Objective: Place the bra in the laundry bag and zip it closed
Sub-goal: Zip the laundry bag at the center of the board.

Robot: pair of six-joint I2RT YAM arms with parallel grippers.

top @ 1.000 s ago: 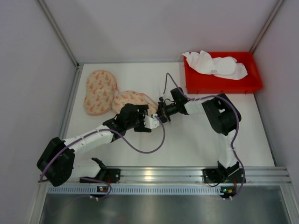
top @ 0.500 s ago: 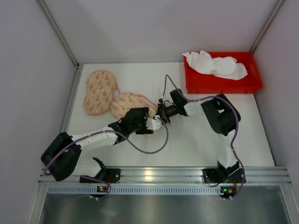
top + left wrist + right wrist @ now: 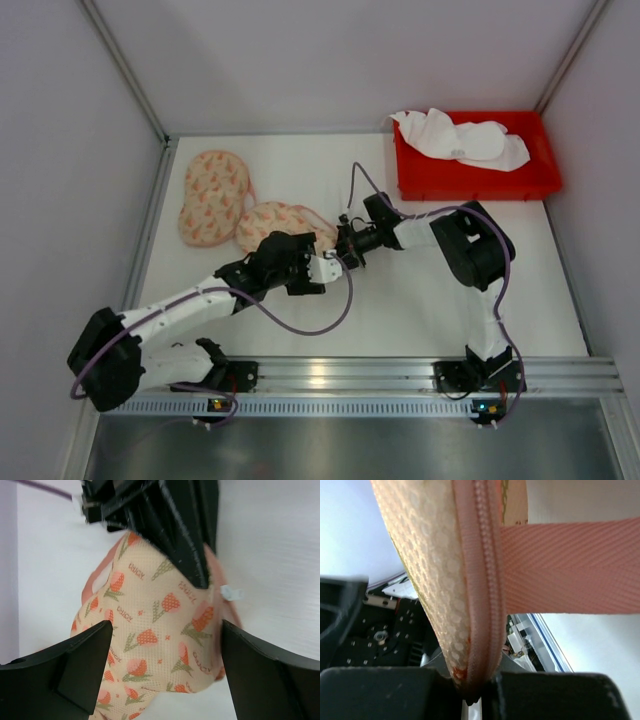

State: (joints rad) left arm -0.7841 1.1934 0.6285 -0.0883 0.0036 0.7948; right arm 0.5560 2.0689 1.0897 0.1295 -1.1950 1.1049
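Observation:
The laundry bag (image 3: 262,222) is peach mesh with an orange tulip print and lies at the table's left centre as two rounded lobes. My right gripper (image 3: 345,243) is shut on its near-right zippered edge. In the right wrist view the zipper seam (image 3: 476,580) runs down into the closed jaws and a pink ribbon strap (image 3: 570,570) stretches off to the right. My left gripper (image 3: 322,266) is open right beside it. In the left wrist view the gripper (image 3: 165,675) has its fingers wide apart over the mesh bag (image 3: 150,645), and a white zipper pull (image 3: 231,592) shows. The white bra (image 3: 462,140) lies in the red bin.
The red bin (image 3: 475,180) stands at the back right of the table. Grey walls enclose the table on three sides. A purple cable (image 3: 300,322) loops from the left arm over the table's middle. The metal rail (image 3: 330,375) runs along the near edge.
The left arm's elbow and shoulder have swung left and lower. Its gripper went slightly right, then came back beside the bag's edge. The right gripper has kept its hold.

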